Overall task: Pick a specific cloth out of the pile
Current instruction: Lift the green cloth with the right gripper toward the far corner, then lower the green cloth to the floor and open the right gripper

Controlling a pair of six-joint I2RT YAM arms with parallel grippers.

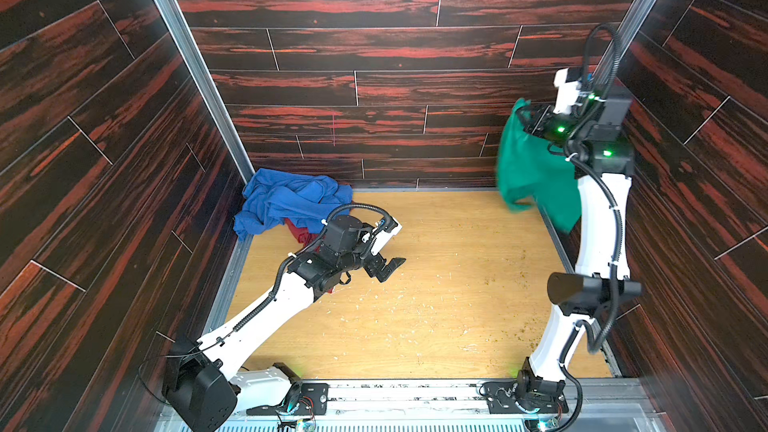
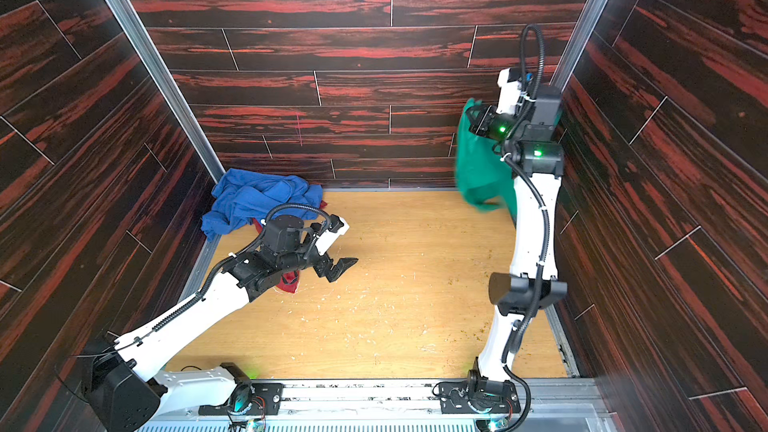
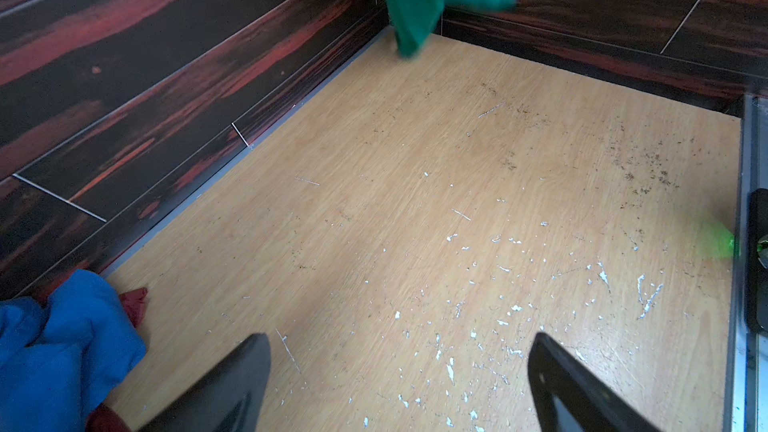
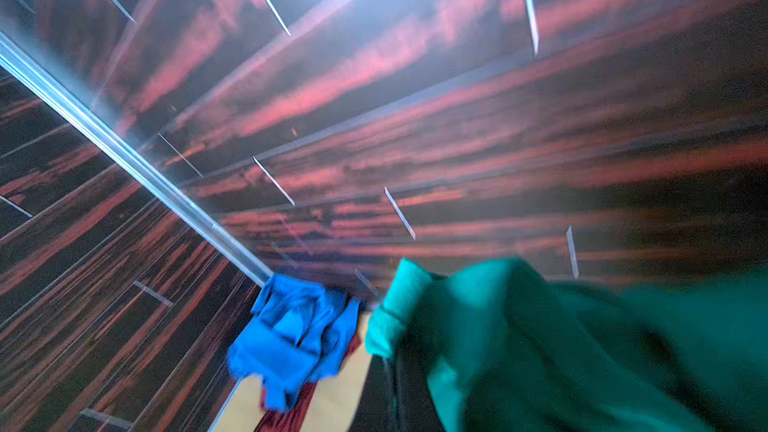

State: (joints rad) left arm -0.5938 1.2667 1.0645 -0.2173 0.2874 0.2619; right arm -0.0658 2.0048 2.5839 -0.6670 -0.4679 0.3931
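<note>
Green cloth is already out of the pile, so the step in hand is, I judge, carrying it off cleanly. At the desk's far left corner the pile lies heaped, blue cloth over dark red cloth. Just beside its near edge the left end effector is low over bare desk, spread wide and empty; it is best kept there. Near the far right corner the right end effector is raised high and clenched on the green cloth's top edge. The rest hangs down against the right arm. Whether the hem touches the desk is unclear. Keep the grip firm, keep the hem off the wall and cable, and release well apart from the pile.
</note>
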